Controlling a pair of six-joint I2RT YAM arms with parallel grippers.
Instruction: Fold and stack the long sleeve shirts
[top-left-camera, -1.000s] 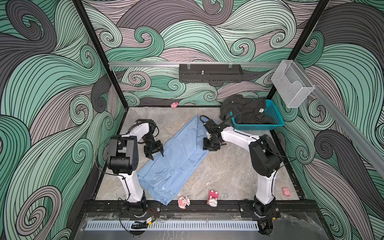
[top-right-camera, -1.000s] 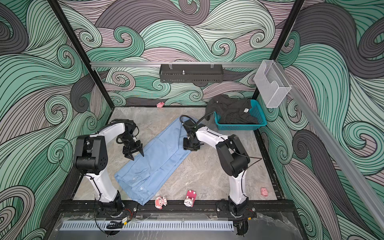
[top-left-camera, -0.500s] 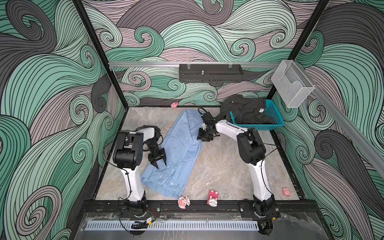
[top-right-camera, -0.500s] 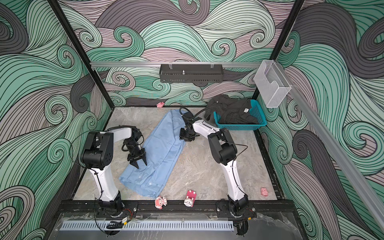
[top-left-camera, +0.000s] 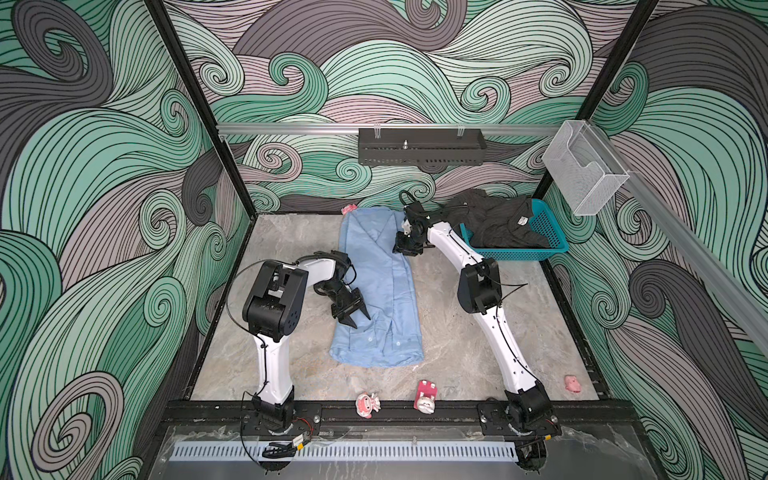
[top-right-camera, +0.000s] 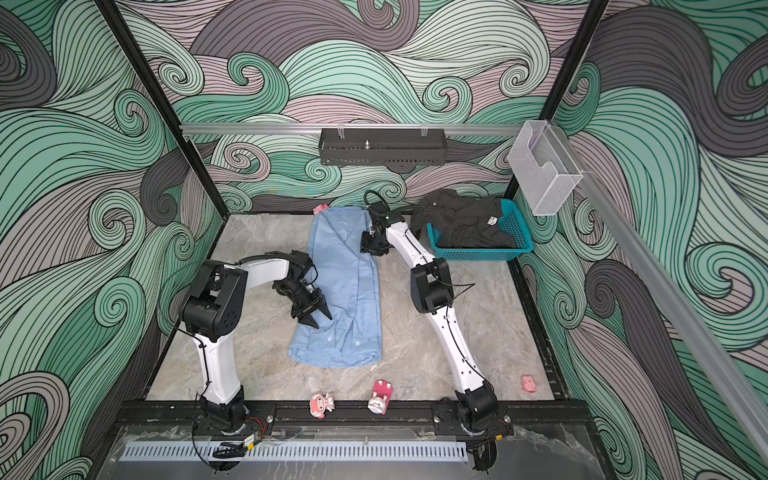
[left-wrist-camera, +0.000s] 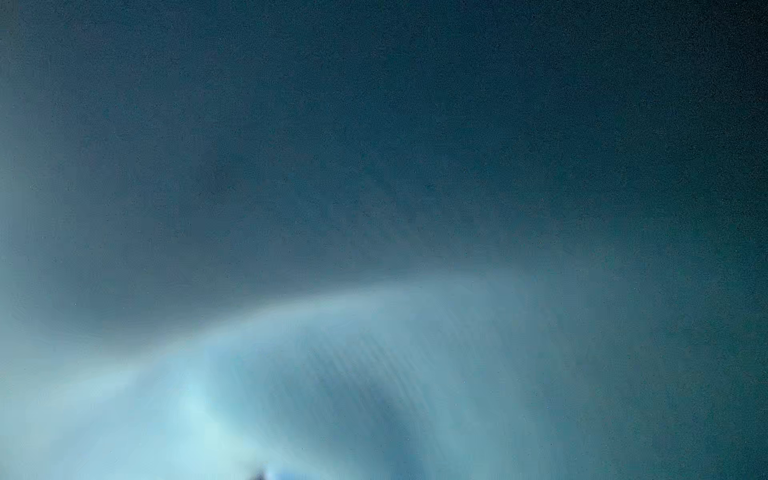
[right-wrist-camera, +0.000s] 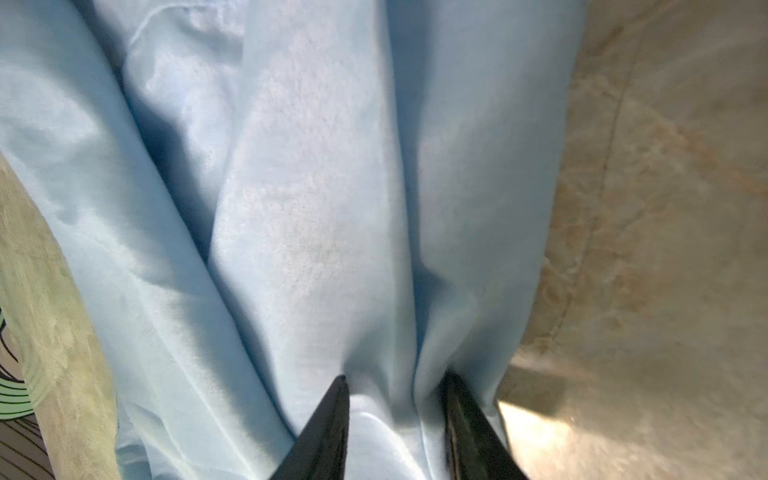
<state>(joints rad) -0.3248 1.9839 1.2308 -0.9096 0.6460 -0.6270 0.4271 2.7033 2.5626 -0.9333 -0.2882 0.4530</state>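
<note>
Gripping a fold of the light blue shirt (right-wrist-camera: 316, 216), the right gripper (right-wrist-camera: 392, 388) is partly closed; the left gripper (top-left-camera: 358, 319) stands half-open at its edge, hold unclear.

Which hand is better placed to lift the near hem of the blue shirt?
Probably left: the left hand sits open at the edge of the blue shirt, nearer that hem; the right hand pinches its far end.

A teal basket (top-left-camera: 544, 232) sits at the desk's (top-left-camera: 449, 328) far right corner. 3 pink toys (top-left-camera: 367, 405) (top-left-camera: 426, 397) lie near the front edge, well apart from the basket.
</note>
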